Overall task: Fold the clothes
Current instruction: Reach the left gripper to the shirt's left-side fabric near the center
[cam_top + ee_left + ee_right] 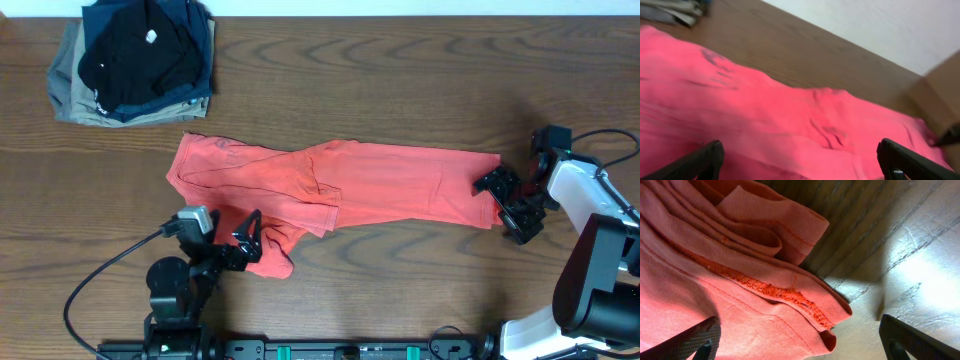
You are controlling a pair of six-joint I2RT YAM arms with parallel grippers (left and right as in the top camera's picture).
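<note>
The coral-red T-shirt (340, 185) lies folded lengthwise into a long strip across the middle of the table; its lettering is hidden. My left gripper (247, 240) is open over the shirt's near left corner, and its wrist view shows cloth (765, 120) between the spread fingers (800, 162). My right gripper (508, 205) is open at the shirt's right end. In the right wrist view the layered hem corner (805, 305) lies between the spread fingers (800, 345), one finger over cloth, the other over bare table.
A stack of folded black, navy and khaki garments (135, 60) sits at the far left corner of the brown wooden table (420, 70). A black cable (100, 280) loops by the left arm base.
</note>
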